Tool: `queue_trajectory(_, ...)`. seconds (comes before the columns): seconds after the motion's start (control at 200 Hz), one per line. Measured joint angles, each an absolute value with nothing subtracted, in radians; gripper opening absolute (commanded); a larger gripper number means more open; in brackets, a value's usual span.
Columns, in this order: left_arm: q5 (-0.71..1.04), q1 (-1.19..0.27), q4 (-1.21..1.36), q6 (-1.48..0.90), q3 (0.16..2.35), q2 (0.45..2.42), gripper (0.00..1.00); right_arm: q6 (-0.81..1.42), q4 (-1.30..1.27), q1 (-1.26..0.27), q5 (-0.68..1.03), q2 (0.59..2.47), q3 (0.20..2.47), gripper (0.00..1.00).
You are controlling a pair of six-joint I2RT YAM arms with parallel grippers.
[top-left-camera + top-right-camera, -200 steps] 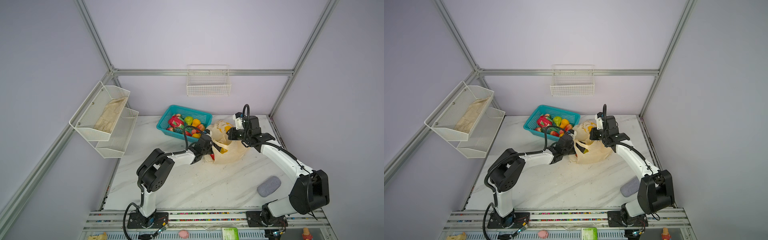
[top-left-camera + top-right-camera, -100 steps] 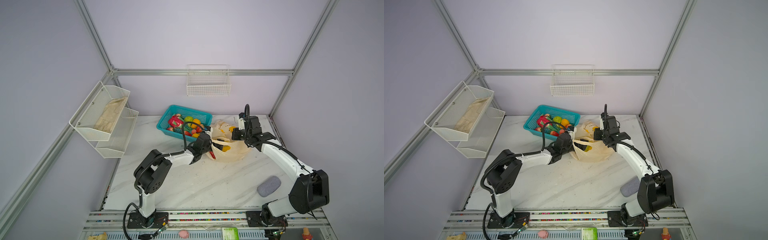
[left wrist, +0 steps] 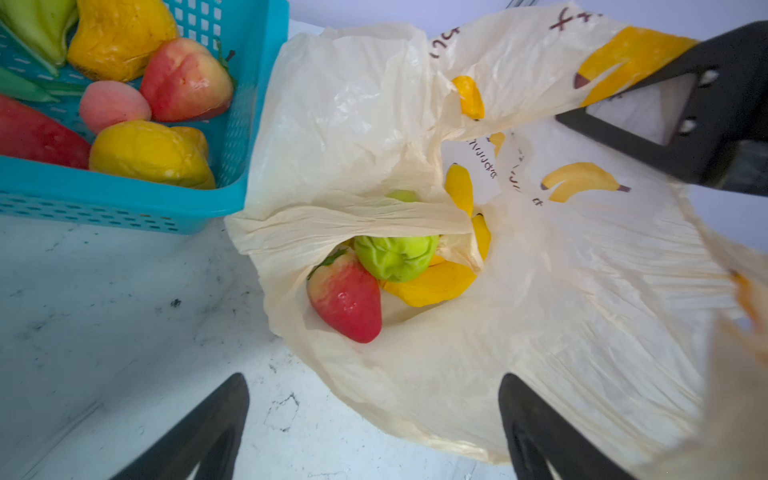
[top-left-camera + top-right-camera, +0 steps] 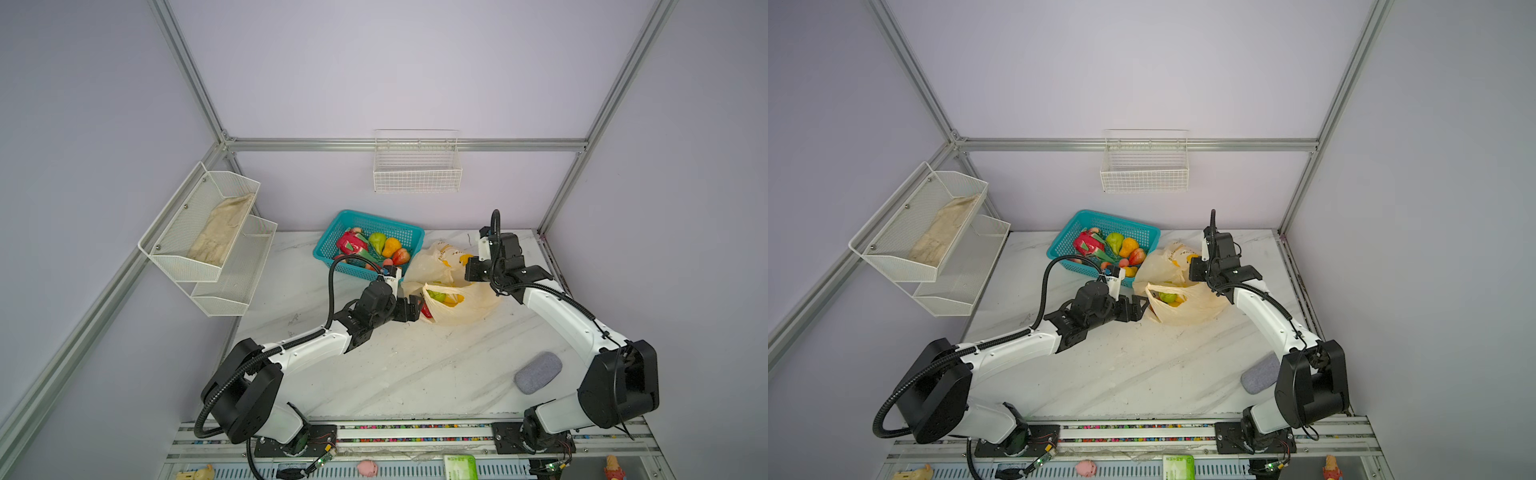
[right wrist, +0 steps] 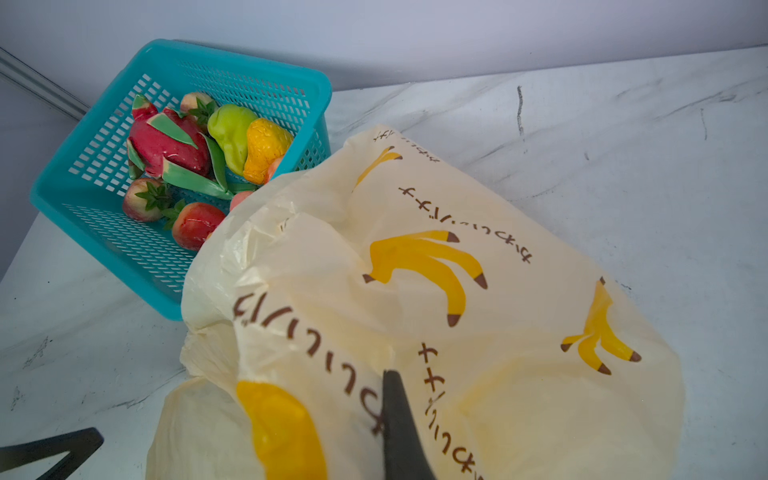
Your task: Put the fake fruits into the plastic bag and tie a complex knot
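While a strawberry (image 3: 345, 297), a green pear (image 3: 395, 257) and a yellow piece (image 3: 432, 284) lie in the bag (image 4: 465, 309) on the worktop (image 4: 415, 374), its rim pinched by the closed right pincer (image 4: 468, 273), the left pincer (image 4: 414, 308) gapes empty beside it; more fruit (image 4: 384, 245) sits in the basket (image 4: 374, 214), no knot yet.

The plastic bag (image 5: 332, 266) carries rows of dark brown Japanese-looking characters among its printed bananas. They show turned and creased, so no word reads surely. At a top view's bottom edge, the green packet's (image 4: 459, 467) label is too small.
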State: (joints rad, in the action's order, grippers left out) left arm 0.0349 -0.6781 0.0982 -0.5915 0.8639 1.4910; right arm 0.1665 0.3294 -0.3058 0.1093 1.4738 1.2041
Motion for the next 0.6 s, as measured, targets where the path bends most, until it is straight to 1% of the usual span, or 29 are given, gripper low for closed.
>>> queue_trajectory(0.05, 0.049, -0.662, 0.095, -0.602, 0.866, 1.524, 0.88, 0.167, 0.330, -0.306, 0.109, 1.474, 1.204, 0.00)
queue_trajectory(0.12, 0.065, -0.645, 0.084, -0.616, 0.875, 1.578, 0.81, 0.167, 0.330, -0.306, 0.109, 1.474, 1.204, 0.00)
queue_trajectory(0.255, 0.120, -0.635, 0.064, -0.632, 0.928, 1.695, 0.63, 0.167, 0.330, -0.305, 0.106, 1.474, 1.204, 0.00)
queue_trajectory(0.395, 0.184, -0.635, 0.076, -0.644, 0.971, 1.753, 0.40, 0.164, 0.330, -0.306, 0.090, 1.474, 1.204, 0.00)
queue_trajectory(0.44, 0.204, -0.635, 0.090, -0.644, 0.974, 1.757, 0.29, 0.162, 0.330, -0.305, 0.085, 1.474, 1.204, 0.00)
queue_trajectory(0.535, 0.239, -0.636, 0.120, -0.647, 0.974, 1.757, 0.10, 0.154, 0.334, -0.305, 0.066, 1.476, 1.208, 0.00)
queue_trajectory(0.575, 0.257, -0.639, 0.136, -0.651, 0.974, 1.755, 0.05, 0.148, 0.335, -0.305, 0.056, 1.480, 1.215, 0.00)
queue_trajectory(0.6, 0.260, -0.643, 0.152, -0.655, 0.972, 1.753, 0.04, 0.146, 0.335, -0.305, 0.048, 1.481, 1.220, 0.00)
